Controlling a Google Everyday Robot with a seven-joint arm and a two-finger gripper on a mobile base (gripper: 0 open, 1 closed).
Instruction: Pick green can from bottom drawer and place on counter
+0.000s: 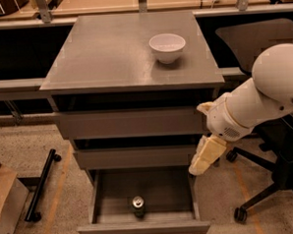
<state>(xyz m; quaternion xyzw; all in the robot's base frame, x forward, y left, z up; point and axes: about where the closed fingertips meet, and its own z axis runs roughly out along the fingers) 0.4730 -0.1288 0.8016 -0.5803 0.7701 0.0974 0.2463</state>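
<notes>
The green can (138,206) stands upright in the open bottom drawer (142,230), near its front middle, with its silver top showing. My gripper (204,158) hangs on the white arm at the drawer's right side, above its right wall and up and to the right of the can, apart from it. The grey counter (108,52) tops the cabinet.
A white bowl (167,47) sits on the counter at the right. Two shallower drawers (132,123) above are slightly open. A black office chair (268,181) stands to the right. A black wheeled bar (39,186) and a cardboard box (6,205) lie at left.
</notes>
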